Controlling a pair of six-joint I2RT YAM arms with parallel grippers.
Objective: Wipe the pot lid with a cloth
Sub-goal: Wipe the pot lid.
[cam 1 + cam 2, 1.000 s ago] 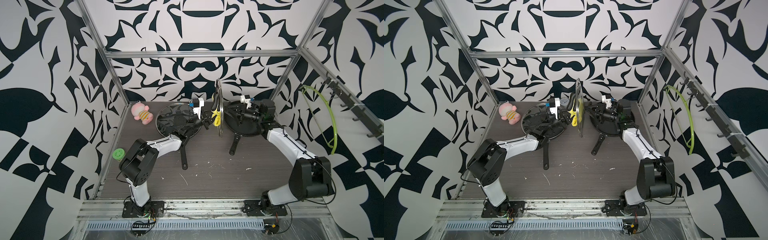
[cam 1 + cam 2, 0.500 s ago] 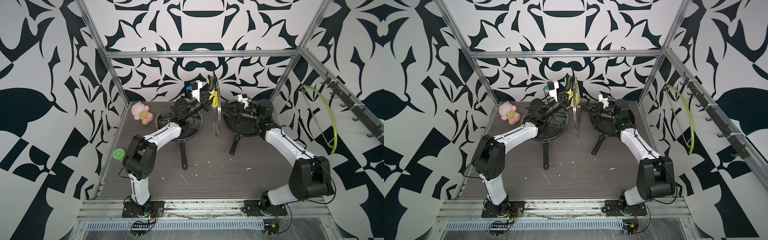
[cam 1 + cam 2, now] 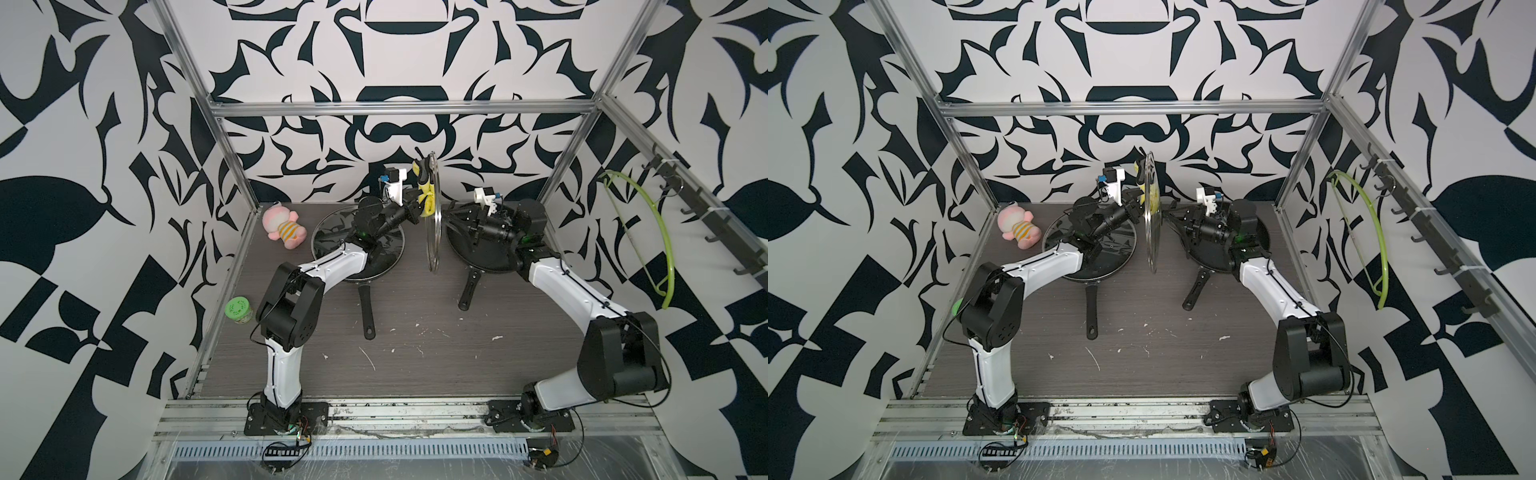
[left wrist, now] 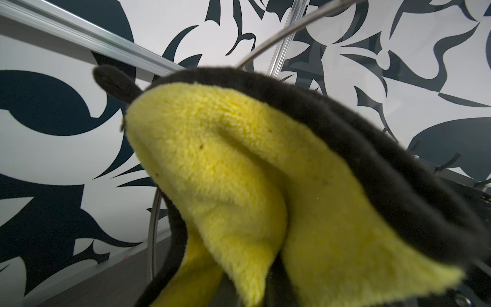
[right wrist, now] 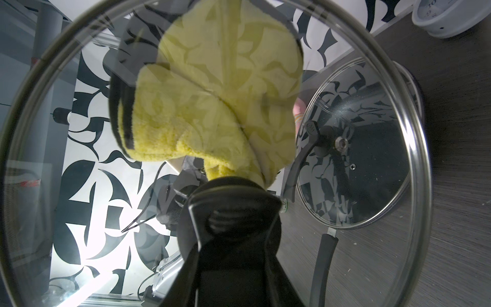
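Observation:
The glass pot lid (image 3: 432, 243) (image 3: 1151, 245) stands upright and edge-on between the two arms in both top views. My right gripper (image 3: 451, 218) (image 3: 1173, 216) (image 5: 228, 239) is shut on the lid's black knob (image 5: 228, 207). My left gripper (image 3: 415, 205) (image 3: 1136, 199) is shut on the yellow cloth (image 3: 424, 195) (image 3: 1153, 197) (image 4: 239, 172), which is pressed against the far face of the lid near its upper part. Through the lid's glass (image 5: 79, 133) the cloth (image 5: 218, 106) shows flattened. The left fingers are hidden by the cloth.
A frying pan with a second glass lid (image 3: 357, 249) (image 5: 353, 159) lies under the left arm, and another black pan (image 3: 478, 253) under the right wrist. A pink plush toy (image 3: 282, 224) lies at the back left, a green-capped jar (image 3: 237, 309) at the left edge, a green hanger (image 3: 648, 232) on the right wall.
My left gripper has carried the cloth up the lid's face, from about its middle to its upper part. The right gripper still holds the lid upright, a little higher than before.

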